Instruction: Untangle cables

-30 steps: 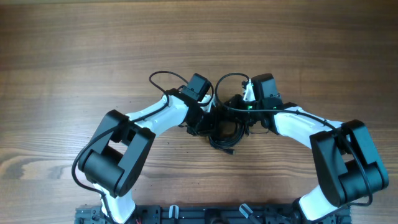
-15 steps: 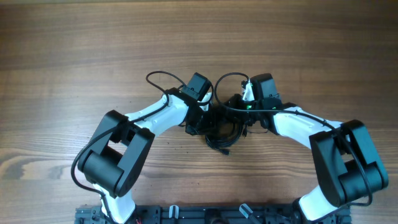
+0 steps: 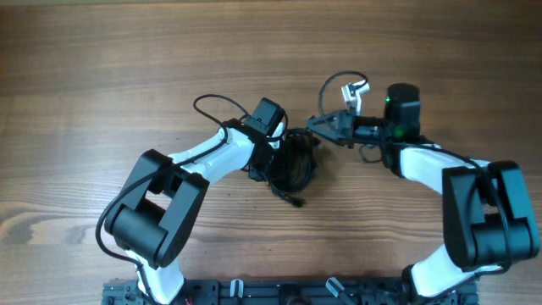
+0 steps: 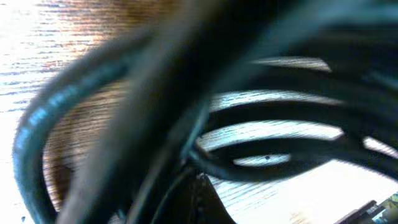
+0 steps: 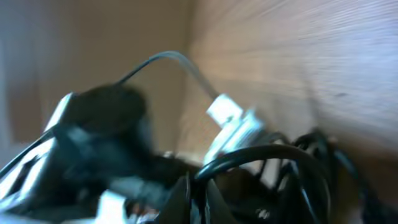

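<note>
Since a second ago the right arm has swung outward toward 3 o'clock, and the cables have gone from a round coil between the two arms to a taller, narrower clump. Seen from overhead, this clump of thin black cords lies near the middle of the wooden table, with one loose end trailing out at 6 o'clock. The left hand sits at the clump's 9 o'clock edge, touching it. Its fingers are fully closed, and its wrist camera shows black cords crowded right against the fingertip, so it appears to be pinching them, though that view is badly blurred. The right hand points in from 2 o'clock and meets the clump's upper edge. It is also closed, and in its own blurred wrist view a black cord arcs away from between its fingertips, apparently gripped there. Both arms bend inward from the table's 6 o'clock edge.
</note>
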Robot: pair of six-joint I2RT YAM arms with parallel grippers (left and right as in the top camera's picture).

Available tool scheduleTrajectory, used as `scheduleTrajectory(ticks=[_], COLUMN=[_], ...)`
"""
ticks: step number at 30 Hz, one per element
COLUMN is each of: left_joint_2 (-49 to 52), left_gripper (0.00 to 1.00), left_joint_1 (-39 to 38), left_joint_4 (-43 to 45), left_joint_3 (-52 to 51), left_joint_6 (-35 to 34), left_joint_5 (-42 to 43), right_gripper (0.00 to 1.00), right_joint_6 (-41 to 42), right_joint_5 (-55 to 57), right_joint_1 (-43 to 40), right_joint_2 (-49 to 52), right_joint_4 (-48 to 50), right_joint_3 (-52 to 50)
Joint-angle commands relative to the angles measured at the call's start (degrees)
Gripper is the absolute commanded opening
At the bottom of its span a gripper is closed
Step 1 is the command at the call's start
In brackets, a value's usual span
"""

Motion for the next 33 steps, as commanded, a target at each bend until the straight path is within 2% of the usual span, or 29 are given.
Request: scheduleTrajectory(ticks=[1, 3, 4, 12, 14, 16, 18, 19, 20, 21, 22, 23, 25, 28, 30, 33], left_joint_2=[2.97, 2.97, 2.97, 2.97, 2.97, 2.84, 0.44, -1.62, -5.11, -7.80, -9.44, -11.72, -13.05, -11.93, -9.64, -3.82], left_gripper=[0.04, 0.04, 0.04, 0.05, 0.08, 0.04, 0.04, 0.09, 0.17, 0.29, 0.39, 0.51, 0.54, 0.54, 0.56, 0.56], left_joint_1=[1.07, 1.07, 1.09, 2.40, 2.40, 2.40, 3.19, 3.93, 5.01, 5.64, 5.88, 5.97, 5.92, 5.86, 5.86, 5.75], left_joint_4=[-1.62, -1.92, -2.25, -3.65, -3.67, -3.65, -4.39, -5.70, -8.17, -10.16, -11.69, -13.60, -13.38, -13.33, -13.25, -13.20], left_joint_3=[-2.91, -2.91, -2.91, -2.91, -2.91, -2.82, -0.68, 1.44, 5.25, 8.28, 10.29, 13.14, 14.43, 14.34, 14.34, 14.34], left_joint_6=[-0.81, -0.83, -0.83, -0.81, -0.81, -0.74, 3.26, 3.56, 3.56, 3.54, 3.56, 3.56, 3.56, 3.54, 3.54, 3.56], left_joint_5=[-8.41, -9.49, -10.78, -13.14, -13.33, -13.27, -10.45, -8.15, -5.64, -5.25, -5.31, -5.53, -6.10, -13.20, -17.94, -18.86], right_gripper=[0.04, 0.04, 0.04, 0.04, 0.04, 0.05, 0.15, 0.22, 0.27, 0.32, 0.34, 0.37, 0.40, 0.45, 0.45, 0.47], right_joint_6=[1.84, 3.52, 6.29, 47.41, 48.46, 47.87, 47.41, 47.34, 46.27, 44.48, 42.49, 36.83, 27.78, 6.64, -1.62, -12.37], right_joint_5=[-10.62, -9.92, -11.34, -14.64, -15.37, -18.84, -20.28, -20.17, -20.20, -20.17, -20.17, -19.54, -17.05, -11.89, -9.46, -2.99], right_joint_1=[-2.19, -2.73, -3.58, -13.44, -14.91, -14.80, -13.66, -13.31, -13.18, -13.16, -13.16, -13.14, -12.83, -10.99, -9.42, -6.38], right_joint_2=[-0.31, -0.28, -0.31, -0.28, -0.28, -0.22, -0.22, -0.22, -0.22, -0.11, -0.11, -0.11, -0.11, -0.11, -0.11, -0.11], right_joint_4=[3.78, 5.25, 9.42, 61.94, 64.26, 64.22, 64.13, 63.84, 62.29, 59.78, 56.85, 49.44, 38.12, 15.21, 6.34, -6.49], right_joint_3=[0.98, 0.98, 0.98, 0.98, 0.98, 0.98, 0.98, 0.98, 0.98, 0.98, 0.98, 0.98, 0.98, 0.98, 0.98, 0.98])
